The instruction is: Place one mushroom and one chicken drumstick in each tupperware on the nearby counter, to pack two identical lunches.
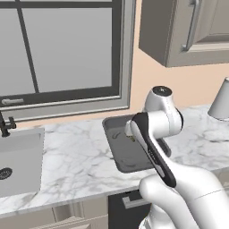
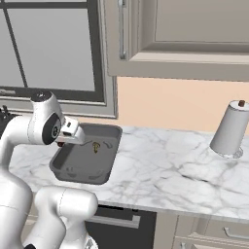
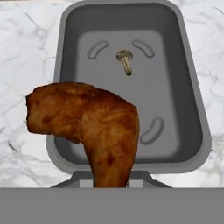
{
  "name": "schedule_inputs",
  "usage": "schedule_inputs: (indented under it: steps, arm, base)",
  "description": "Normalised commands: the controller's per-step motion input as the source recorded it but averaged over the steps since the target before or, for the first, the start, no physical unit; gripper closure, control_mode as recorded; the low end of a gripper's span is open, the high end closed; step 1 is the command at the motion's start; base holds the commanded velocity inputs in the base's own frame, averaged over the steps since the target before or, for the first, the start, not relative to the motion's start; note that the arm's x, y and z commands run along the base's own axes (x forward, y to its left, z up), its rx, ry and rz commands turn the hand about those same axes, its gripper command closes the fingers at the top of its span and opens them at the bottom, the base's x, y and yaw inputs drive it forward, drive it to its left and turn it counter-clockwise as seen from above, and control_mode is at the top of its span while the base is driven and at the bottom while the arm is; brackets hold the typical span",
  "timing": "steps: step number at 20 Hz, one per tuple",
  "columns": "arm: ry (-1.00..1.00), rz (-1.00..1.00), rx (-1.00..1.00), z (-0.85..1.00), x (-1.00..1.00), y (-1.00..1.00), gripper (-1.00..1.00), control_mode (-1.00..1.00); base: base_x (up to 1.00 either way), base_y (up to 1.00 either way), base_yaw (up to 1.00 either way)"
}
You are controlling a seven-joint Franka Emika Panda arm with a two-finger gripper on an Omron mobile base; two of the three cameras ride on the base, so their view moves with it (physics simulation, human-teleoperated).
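Step in hand: drumstick going into the tupperware [image 3: 192, 109], w/ the mushroom [image 3: 125, 61] already lying on its floor toward the far end. Gripper [image 2: 68, 136] hung over the tupperware's near rim, jaws nearly closed and clamped on the chicken drumstick [image 3: 92, 122], which dangled above the tupperware. Next move prob. needs a short lowering past the rim, then release clear of the mushroom.

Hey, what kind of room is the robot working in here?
Most likely a home kitchen: a marble counter over cabinets, a sink under a window, and the gripper holding a chicken drumstick over a tupperware with a mushroom inside.
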Motion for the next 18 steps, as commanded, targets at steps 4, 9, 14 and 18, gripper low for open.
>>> schedule_inputs:
  steps: [4,9,14,18]
  arm:
    - [0.12,0.0,0.0,-0.49,0.0,-0.03,1.0,-1.0]
    - [0.1,0.0,0.0,-0.43,0.0,-0.13,1.0,-1.0]
    - [0.06,0.0,0.0,-0.46,0.12,-0.04,1.0,-1.0]
    - [0.03,0.0,0.0,-0.44,0.23,0.0,1.0,-1.0]
  base:
    - [0.0,0.0,0.0]
    - [0.0,0.0,0.0]
    - [0.0,0.0,0.0]
    - [0.0,0.0,0.0]
